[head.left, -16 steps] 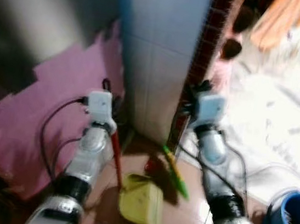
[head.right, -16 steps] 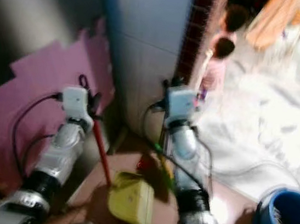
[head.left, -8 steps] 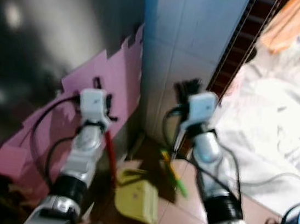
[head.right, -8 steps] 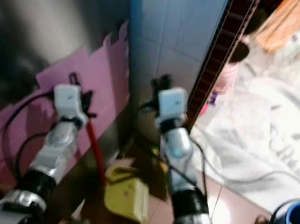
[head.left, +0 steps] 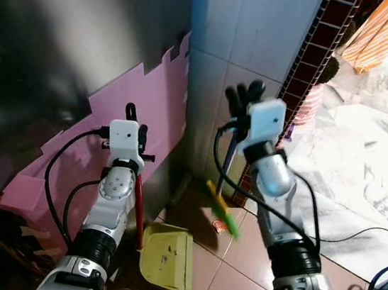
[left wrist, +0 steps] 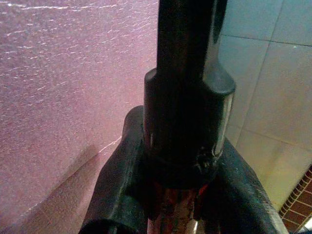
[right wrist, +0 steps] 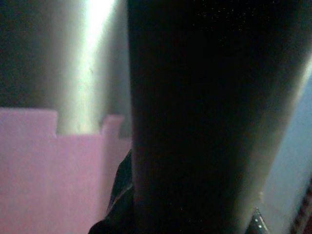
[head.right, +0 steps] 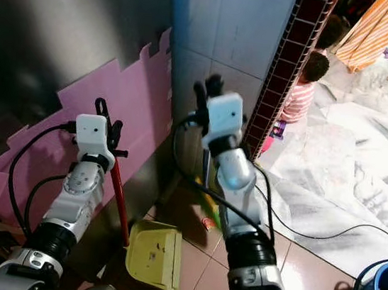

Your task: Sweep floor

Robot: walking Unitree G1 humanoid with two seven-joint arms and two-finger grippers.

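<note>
Left gripper (head.left: 135, 117): my fingers pinch the red dustpan handle (head.left: 138, 213).
Right gripper (head.left: 244, 94): raised since before, clamping the broom handle (head.left: 226, 165).
Dustpan (head.left: 165, 257): at 6 o'clock, floor-ready.

You see a glossy yellow plastic dustpan (head.left: 167, 257) on shiny brown floor tiles (head.left: 233, 282). Behind the dustpan, the pink foam mat (head.left: 140, 120) looks matt against the smooth, pale wall tiles (head.left: 248, 30).

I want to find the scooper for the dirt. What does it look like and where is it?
Find the tiled pillar with the pink foam mat leaning beside it. On the brown floor tiles at its foot lies the dustpan, below the left end effector, which is shut on its red handle. It is the only flat yellow scoop there.
</note>
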